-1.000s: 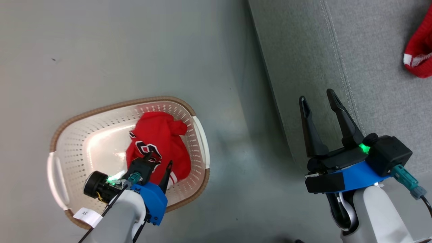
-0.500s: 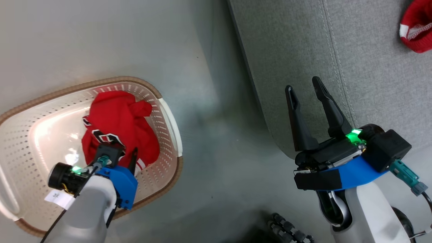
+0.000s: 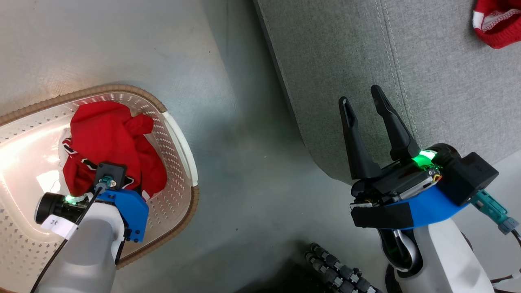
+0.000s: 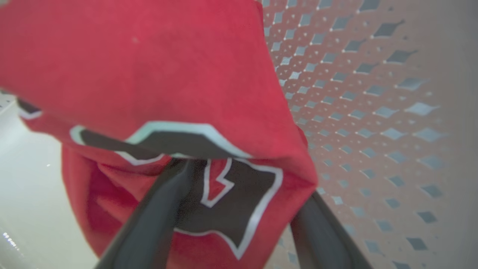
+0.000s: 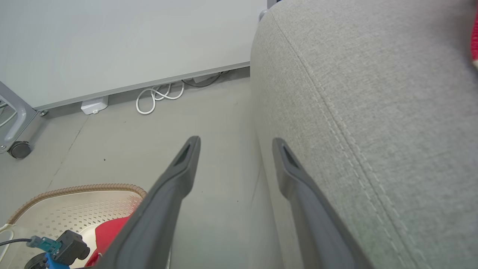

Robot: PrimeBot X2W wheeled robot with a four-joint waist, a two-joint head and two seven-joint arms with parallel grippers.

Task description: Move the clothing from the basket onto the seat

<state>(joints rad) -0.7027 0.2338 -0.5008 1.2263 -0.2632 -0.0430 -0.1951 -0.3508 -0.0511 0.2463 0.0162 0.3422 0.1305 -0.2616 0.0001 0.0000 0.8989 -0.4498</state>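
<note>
Straddles the shirt (image 3: 106, 136) in the basket (image 3: 179, 140), frame left, with left gripper (image 4: 246, 182) spread; holds right gripper (image 3: 360, 95) spread, empty, near the seat (image 3: 407, 61).

Floor (image 3: 244, 171): smooth grey with a slight sheen, brighter at far left, with a darker shadow band along the base of the seat (image 3: 427, 81). The seat is a light-grey fabric sofa cushion with a stitched seam, on the right. Right wrist view: plain white panel on a wheeled metal frame at the far end, its grey bottom edge raised off the floor. White cable loop (image 5: 158, 98) on the floor by the panel, small white box (image 5: 94, 104) just left of it. Far left: grey metal frame leg (image 5: 23, 108) on a black caster (image 5: 18, 149). Light soft, even.
</note>
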